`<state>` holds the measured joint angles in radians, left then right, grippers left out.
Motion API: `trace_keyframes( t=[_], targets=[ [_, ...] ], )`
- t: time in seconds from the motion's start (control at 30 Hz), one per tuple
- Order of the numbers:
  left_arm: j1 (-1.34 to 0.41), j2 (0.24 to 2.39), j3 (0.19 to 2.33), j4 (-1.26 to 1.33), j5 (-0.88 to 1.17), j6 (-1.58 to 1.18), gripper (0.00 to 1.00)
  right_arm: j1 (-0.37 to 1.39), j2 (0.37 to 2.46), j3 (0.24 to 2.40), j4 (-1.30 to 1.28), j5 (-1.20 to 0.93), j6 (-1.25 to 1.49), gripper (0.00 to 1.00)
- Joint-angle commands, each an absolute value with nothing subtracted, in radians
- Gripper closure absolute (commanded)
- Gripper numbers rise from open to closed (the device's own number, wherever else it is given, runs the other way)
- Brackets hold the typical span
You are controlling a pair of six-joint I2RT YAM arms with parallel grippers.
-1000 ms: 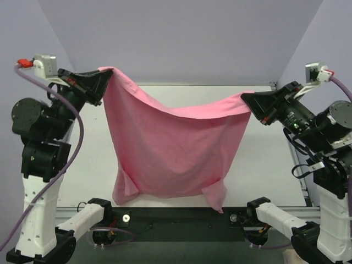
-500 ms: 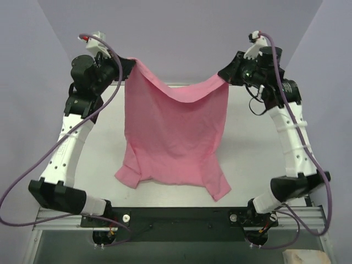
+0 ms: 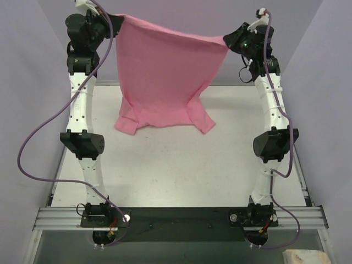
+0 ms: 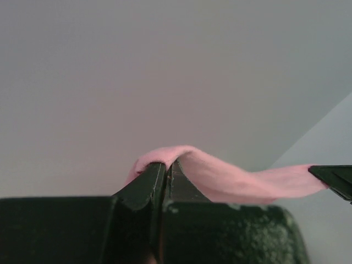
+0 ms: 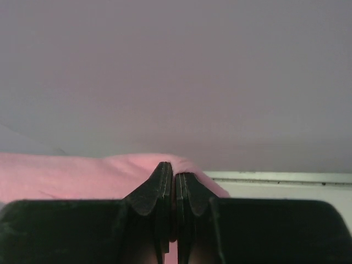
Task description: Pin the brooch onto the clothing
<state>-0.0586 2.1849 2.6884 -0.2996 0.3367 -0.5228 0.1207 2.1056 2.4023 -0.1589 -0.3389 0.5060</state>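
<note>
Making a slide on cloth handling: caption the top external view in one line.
Left tool and right tool each grip a corner of the pink T-shirt, which hangs spread between them, held high.

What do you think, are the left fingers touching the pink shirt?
Touching. The left wrist view shows the left fingers shut on a fold of the shirt.

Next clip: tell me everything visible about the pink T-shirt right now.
The pink T-shirt is plain soft fabric, hanging spread like a curtain, upside down. Its top edge is pinched at each corner by the shut left gripper and right gripper, sagging slightly between them. Both short sleeves dangle lowest, seemingly brushing the table.
</note>
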Motion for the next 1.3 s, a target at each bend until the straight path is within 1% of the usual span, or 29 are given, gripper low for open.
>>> trace_keyframes(
  t=[0.0, 0.03, 0.1, 0.13, 0.2, 0.3, 0.33, 0.4, 0.43, 0.47, 0.53, 0.57, 0.63, 0.67, 0.7, 0.77, 0.8, 0.93, 1.03, 1.17, 1.2, 1.27],
  targets=[
    [-0.025, 2.024, 2.604, -0.094, 0.328, -0.511, 1.00, 0.100, 1.944, 2.459, 0.153, -0.264, 0.529, 1.00],
    [-0.026, 1.934, 2.533, -0.015, 0.309, -0.488, 1.00, 0.101, 1.924, 2.447, 0.208, -0.258, 0.516, 1.00],
    [-0.026, 1.861, 2.405, 0.078, 0.267, -0.440, 1.00, 0.100, 1.849, 2.399, 0.280, -0.244, 0.474, 1.00],
    [-0.026, 1.820, 2.392, 0.099, 0.267, -0.424, 1.00, 0.101, 1.827, 2.338, 0.338, -0.241, 0.462, 1.00],
    [-0.026, 1.799, 2.373, 0.080, 0.271, -0.373, 1.00, 0.101, 1.780, 2.297, 0.354, -0.232, 0.419, 1.00],
    [-0.026, 1.749, 2.289, 0.072, 0.272, -0.348, 1.00, 0.092, 1.708, 2.156, 0.359, -0.244, 0.426, 1.00],
    [-0.026, 1.711, 2.196, 0.086, 0.275, -0.344, 1.00, 0.089, 1.683, 2.037, 0.371, -0.264, 0.429, 1.00],
    [-0.028, 1.660, 2.082, 0.119, 0.278, -0.339, 1.00, 0.089, 1.600, 1.912, 0.412, -0.276, 0.431, 1.00],
    [-0.028, 1.599, 1.936, 0.170, 0.275, -0.344, 1.00, 0.090, 1.574, 1.837, 0.422, -0.281, 0.433, 1.00],
    [-0.028, 1.567, 1.863, 0.192, 0.269, -0.345, 1.00, 0.089, 1.524, 1.713, 0.425, -0.278, 0.436, 1.00],
    [-0.031, 1.466, 1.697, 0.250, 0.250, -0.370, 1.00, 0.089, 1.484, 1.576, 0.433, -0.276, 0.459, 1.00],
    [-0.032, 1.430, 1.516, 0.282, 0.241, -0.386, 1.00, 0.090, 1.451, 1.445, 0.437, -0.291, 0.468, 1.00],
    [-0.061, 1.337, 1.360, 0.339, 0.204, -0.400, 1.00, 0.091, 1.424, 1.327, 0.428, -0.317, 0.494, 1.00],
    [-0.067, 1.310, 1.218, 0.342, 0.180, -0.413, 1.00, 0.091, 1.399, 1.260, 0.417, -0.324, 0.511, 1.00],
    [-0.072, 1.260, 1.154, 0.351, 0.179, -0.435, 1.00, 0.091, 1.387, 1.136, 0.416, -0.327, 0.532, 1.00],
    [-0.081, 1.203, 0.999, 0.389, 0.192, -0.527, 1.00, 0.092, 1.346, 0.995, 0.434, -0.342, 0.593, 1.00],
    [-0.089, 1.172, 0.850, 0.431, 0.210, -0.540, 1.00, 0.092, 1.332, 0.869, 0.411, -0.319, 0.619, 1.00],
    [-0.143, 0.993, 0.629, 0.315, 0.115, -0.508, 1.00, 0.107, 1.263, 0.630, 0.410, -0.302, 0.676, 1.00],
    [-0.156, 0.881, 0.482, 0.250, 0.101, -0.575, 1.00, 0.120, 1.206, 0.525, 0.338, -0.278, 0.669, 1.00],
    [-0.170, 0.747, 0.368, 0.157, 0.089, -0.604, 1.00, 0.127, 1.122, 0.468, 0.236, -0.282, 0.675, 1.00],
    [-0.170, 0.709, 0.350, 0.100, 0.086, -0.610, 1.00, 0.133, 1.105, 0.465, 0.179, -0.278, 0.669, 1.00],
    [-0.172, 0.678, 0.319, 0.039, 0.101, -0.635, 1.00, 0.137, 1.054, 0.437, 0.117, -0.252, 0.669, 1.00]
  ],
)
